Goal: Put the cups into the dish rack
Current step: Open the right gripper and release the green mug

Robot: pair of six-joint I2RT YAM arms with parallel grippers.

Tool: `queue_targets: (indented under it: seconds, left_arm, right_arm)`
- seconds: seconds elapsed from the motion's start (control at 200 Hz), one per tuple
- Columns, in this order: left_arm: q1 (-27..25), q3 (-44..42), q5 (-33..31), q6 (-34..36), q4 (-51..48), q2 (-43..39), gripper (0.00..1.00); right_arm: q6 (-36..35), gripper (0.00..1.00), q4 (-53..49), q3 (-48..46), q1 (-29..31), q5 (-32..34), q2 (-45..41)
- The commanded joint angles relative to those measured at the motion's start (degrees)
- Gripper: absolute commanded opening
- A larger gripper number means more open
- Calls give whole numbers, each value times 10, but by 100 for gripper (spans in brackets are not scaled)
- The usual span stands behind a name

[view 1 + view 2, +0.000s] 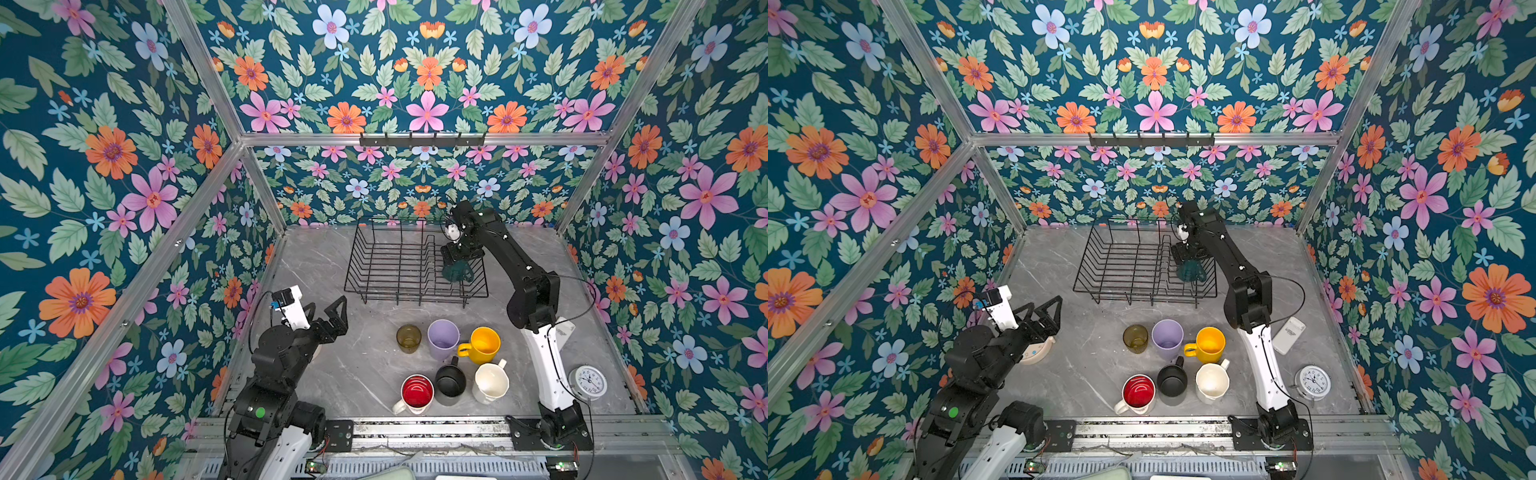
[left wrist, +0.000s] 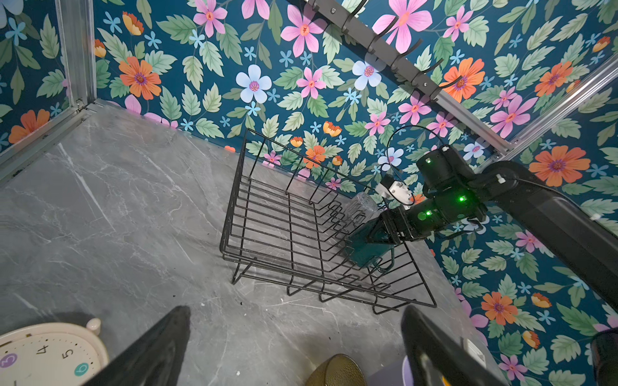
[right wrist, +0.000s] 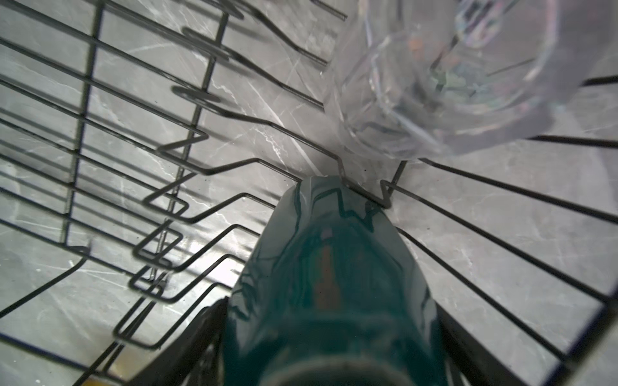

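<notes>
Tabletop of grey veined marble under dish rack, floral walls around.

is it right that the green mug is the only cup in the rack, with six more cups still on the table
Not quite. The green mug is not alone in the rack: a clear glass sits right beside it, as the right wrist view shows. Six more cups are still on the table.
</notes>
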Motion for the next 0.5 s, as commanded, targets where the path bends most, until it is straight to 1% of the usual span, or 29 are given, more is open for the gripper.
queue_targets:
  seconds: [0.0, 0.115, 0.2, 0.305, 0.43, 0.5]
  left_arm:
    - [1, 3, -8, 5, -3, -1, 100]
    - [1, 7, -9, 4, -10, 1, 100]
    - [1, 8, -8, 2, -14, 0, 100]
    - [1, 9, -7, 0, -15, -3, 100]
    - [1, 12, -7, -3, -21, -3, 99]
    - [1, 14, -6, -9, -22, -2, 99]
  right_arm:
    - [4, 89, 4, -4, 0, 4, -20]
    - [12, 89, 20, -34, 0, 4, -59]
    - [25, 89, 45, -80, 1, -3, -106]
    - [43, 89, 99, -172, 3, -13, -184]
    - [65, 89, 173, -311, 11, -12, -295]
    - [83, 89, 210, -388, 13, -22, -359]
